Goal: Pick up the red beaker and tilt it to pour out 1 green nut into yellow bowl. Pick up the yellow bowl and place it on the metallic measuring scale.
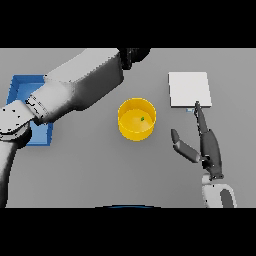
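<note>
The yellow bowl point(135, 131) stands at the table's middle with a small green nut point(142, 118) inside it. To its right and further back lies the pale square measuring scale point(189, 89). My right hand point(209, 145) is open to the right of the bowl, apart from it, fingers straight and pointing at the scale's near edge, thumb spread toward the bowl. My left arm stretches across the back of the table, and only a dark part of my left hand point(134, 54) shows at the scene's top edge. No red beaker is in view.
A blue tray point(20, 87) sits at the far left, partly covered by my left arm point(80, 85). Bare grey table lies between the bowl and the scale.
</note>
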